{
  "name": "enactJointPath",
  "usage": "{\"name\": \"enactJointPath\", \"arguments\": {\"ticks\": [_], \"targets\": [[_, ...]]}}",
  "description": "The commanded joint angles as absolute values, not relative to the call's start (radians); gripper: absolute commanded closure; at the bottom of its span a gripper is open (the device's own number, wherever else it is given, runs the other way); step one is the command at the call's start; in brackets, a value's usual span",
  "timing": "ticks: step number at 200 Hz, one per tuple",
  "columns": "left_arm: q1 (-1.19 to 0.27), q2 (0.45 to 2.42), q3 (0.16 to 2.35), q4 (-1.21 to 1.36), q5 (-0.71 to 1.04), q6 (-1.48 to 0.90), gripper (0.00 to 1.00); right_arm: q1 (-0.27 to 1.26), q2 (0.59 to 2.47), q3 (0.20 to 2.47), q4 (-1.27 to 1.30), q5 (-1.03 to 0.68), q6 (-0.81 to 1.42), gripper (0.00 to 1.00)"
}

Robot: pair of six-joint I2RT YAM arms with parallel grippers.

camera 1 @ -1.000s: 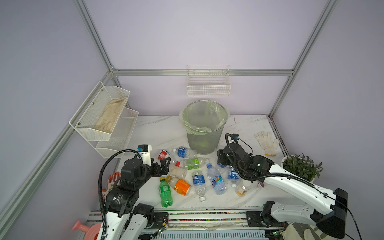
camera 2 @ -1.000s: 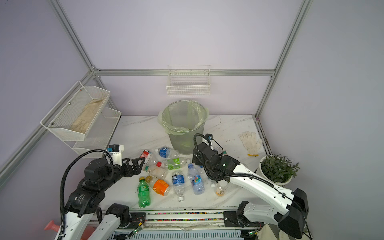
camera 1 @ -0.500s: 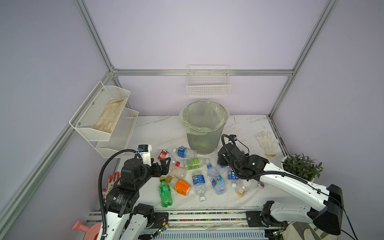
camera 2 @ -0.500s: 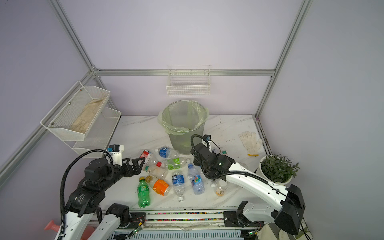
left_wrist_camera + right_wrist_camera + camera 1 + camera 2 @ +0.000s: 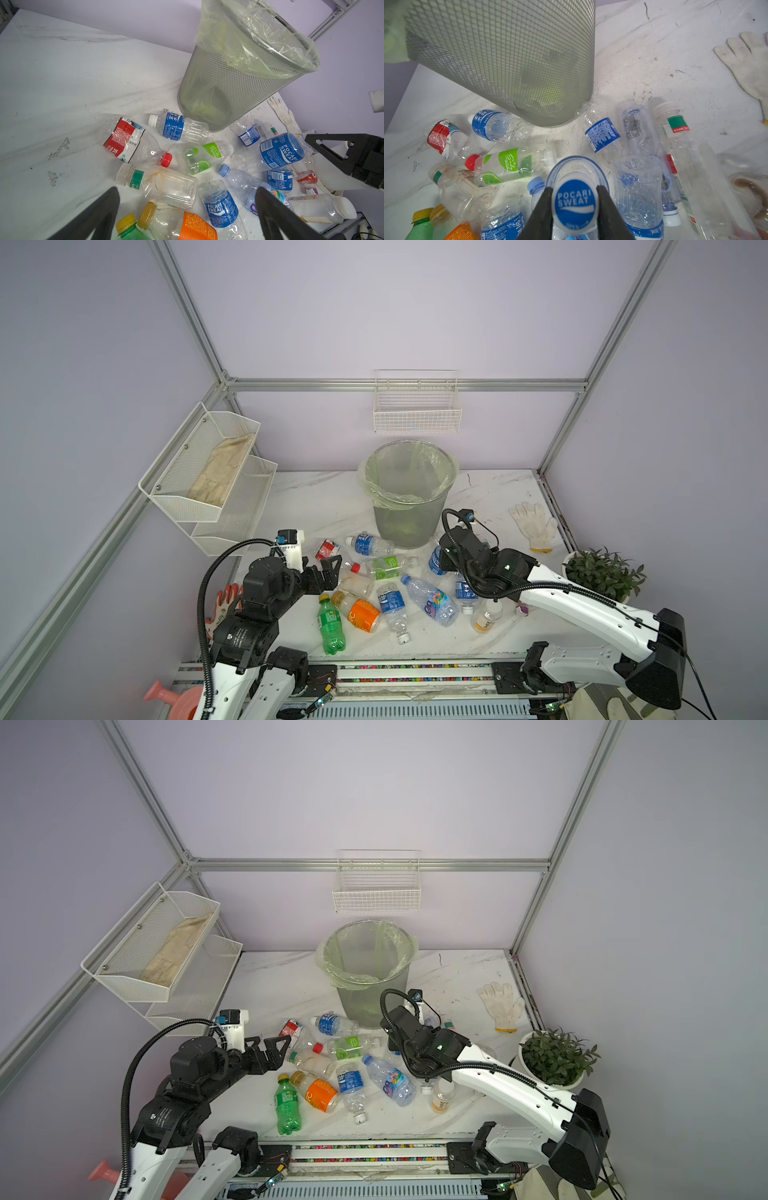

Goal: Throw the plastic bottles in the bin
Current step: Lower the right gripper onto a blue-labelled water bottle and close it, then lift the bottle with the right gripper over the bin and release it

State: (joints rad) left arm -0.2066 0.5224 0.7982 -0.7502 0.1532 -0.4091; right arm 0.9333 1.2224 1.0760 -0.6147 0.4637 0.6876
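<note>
Several plastic bottles lie in a heap on the white table in front of the bin [image 5: 407, 526] [image 5: 361, 1002], a grey mesh basket with a pale green liner. Among them are a green bottle [image 5: 331, 624], an orange-labelled one [image 5: 362, 615] and a lime-labelled one [image 5: 202, 156]. My right gripper [image 5: 574, 188] is shut on the blue-and-white cap of a blue-labelled Pocari Sweat bottle [image 5: 281, 152] [image 5: 435, 563], just right of the bin's foot. My left gripper [image 5: 330, 570] [image 5: 187, 190] hangs open above the heap's left side, holding nothing.
A white work glove [image 5: 534, 524] lies at the right back, and a potted plant [image 5: 602, 574] stands at the right edge. White wire baskets [image 5: 417, 410] and shelves [image 5: 208, 472] hang on the walls. A pink watering can [image 5: 170, 697] sits below the table's front left.
The right gripper has closed on the Pocari Sweat bottle's cap. The left arm has not moved.
</note>
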Motion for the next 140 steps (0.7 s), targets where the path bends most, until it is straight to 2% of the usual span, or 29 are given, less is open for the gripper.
{"name": "enactJointPath", "arguments": {"ticks": [1, 56, 98, 140], "targets": [[-0.216, 0.517, 0.761, -0.730, 0.156, -0.416, 0.00, 0.945, 1.178, 1.122, -0.682, 0.490, 0.706, 0.78], [-0.227, 0.508, 0.760, -0.735, 0.149, -0.419, 0.00, 0.970, 1.150, 1.226, -0.773, 0.566, 0.696, 0.85], [-0.232, 0.506, 0.760, -0.734, 0.145, -0.419, 0.00, 0.974, 1.096, 1.318, -0.802, 0.596, 0.645, 1.00], [-0.237, 0.502, 0.761, -0.736, 0.143, -0.420, 0.00, 0.975, 0.969, 1.368, -0.737, 0.584, 0.568, 1.00]]}}
